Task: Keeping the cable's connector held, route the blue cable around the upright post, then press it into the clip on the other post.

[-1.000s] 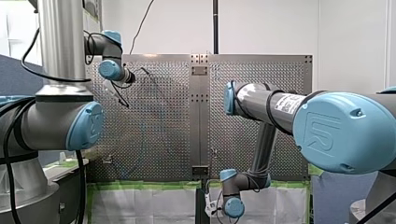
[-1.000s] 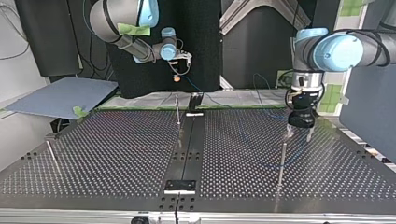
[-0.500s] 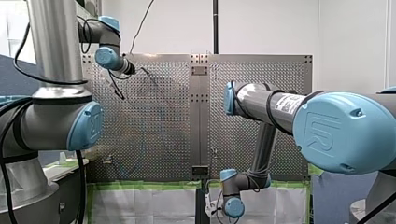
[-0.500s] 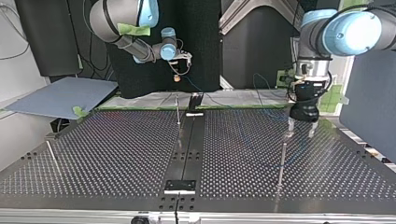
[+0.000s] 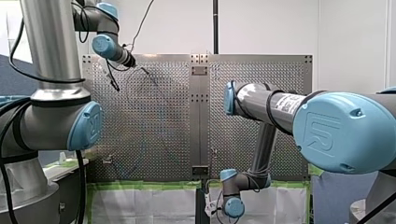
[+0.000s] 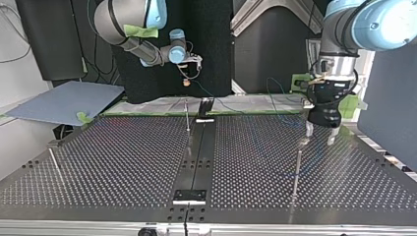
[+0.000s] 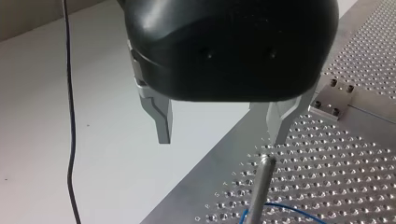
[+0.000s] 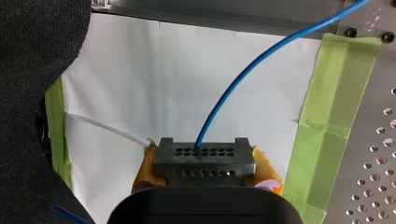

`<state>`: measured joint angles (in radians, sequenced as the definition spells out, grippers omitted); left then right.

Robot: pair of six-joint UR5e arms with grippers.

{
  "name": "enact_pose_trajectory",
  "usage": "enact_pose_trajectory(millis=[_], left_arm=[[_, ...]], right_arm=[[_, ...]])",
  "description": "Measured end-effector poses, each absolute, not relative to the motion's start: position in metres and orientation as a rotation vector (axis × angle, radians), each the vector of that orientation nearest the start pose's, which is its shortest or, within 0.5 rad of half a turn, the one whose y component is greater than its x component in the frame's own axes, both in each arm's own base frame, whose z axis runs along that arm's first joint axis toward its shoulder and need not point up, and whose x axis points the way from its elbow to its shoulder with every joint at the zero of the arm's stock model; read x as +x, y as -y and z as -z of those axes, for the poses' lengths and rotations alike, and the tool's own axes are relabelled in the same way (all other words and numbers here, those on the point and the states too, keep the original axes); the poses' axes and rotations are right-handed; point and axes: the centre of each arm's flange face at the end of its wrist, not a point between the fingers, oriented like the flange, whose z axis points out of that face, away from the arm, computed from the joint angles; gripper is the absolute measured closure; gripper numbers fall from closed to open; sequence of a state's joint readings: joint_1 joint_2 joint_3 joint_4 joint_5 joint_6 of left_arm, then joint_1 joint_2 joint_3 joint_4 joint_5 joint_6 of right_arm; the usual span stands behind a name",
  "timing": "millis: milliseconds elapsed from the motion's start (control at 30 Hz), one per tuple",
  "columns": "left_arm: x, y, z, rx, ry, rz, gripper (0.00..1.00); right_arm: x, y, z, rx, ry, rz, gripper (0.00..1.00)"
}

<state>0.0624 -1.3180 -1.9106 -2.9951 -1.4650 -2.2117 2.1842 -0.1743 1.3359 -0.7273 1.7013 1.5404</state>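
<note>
At perforated table [image 6: 123,162]: pinches connector [image 8: 204,156] in right gripper [image 8: 205,171] (anchors blue cable [image 8: 243,74]); hovers left gripper [image 7: 222,135], fingers [image 7: 163,126] spread, just above post [image 7: 259,186], ready for routing.

The perforated table [image 6: 123,162] carries three thin upright posts [image 6: 297,169] and the blue cable [image 7: 268,204].

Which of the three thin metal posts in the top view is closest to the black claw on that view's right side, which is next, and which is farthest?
1. The post at the view's right, just under and in front of my left claw.
2. The middle post, off toward the view's centre.
3. The post at the view's left, far across by the left edge.
</note>
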Motion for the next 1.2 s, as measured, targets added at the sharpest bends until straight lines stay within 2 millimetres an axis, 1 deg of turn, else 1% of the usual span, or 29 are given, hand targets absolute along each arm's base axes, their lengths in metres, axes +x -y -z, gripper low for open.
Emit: enact_pose_trajectory(millis=[167,400,500,633,667,900,1200], left_arm=[[0.406,0.121,-0.45,-0.42,-1.506,0.514,0.01],[0.413,0.127,-0.454,-0.375,-1.562,0.479,0.01],[0.411,0.129,-0.465,-0.35,-1.564,0.464,0.01],[0.405,0.132,-0.486,-0.311,-1.552,0.442,0.01],[0.405,0.133,-0.488,-0.304,-1.556,0.436,0.01],[0.404,0.136,-0.486,-0.269,-1.616,0.386,0.01],[0.402,0.138,-0.471,-0.24,-1.705,0.304,0.01]], right_arm=[[0.457,0.439,0.256,1.954,1.079,-1.186,1.0],[0.457,0.44,0.256,1.954,1.078,-1.188,1.0],[0.457,0.44,0.256,1.954,1.078,-1.189,1.0],[0.457,0.44,0.256,1.954,1.078,-1.189,1.0],[0.457,0.44,0.255,1.954,1.078,-1.189,1.0],[0.457,0.44,0.256,1.954,1.079,-1.19,1.0],[0.457,0.439,0.256,1.956,1.079,-1.191,1.0]])
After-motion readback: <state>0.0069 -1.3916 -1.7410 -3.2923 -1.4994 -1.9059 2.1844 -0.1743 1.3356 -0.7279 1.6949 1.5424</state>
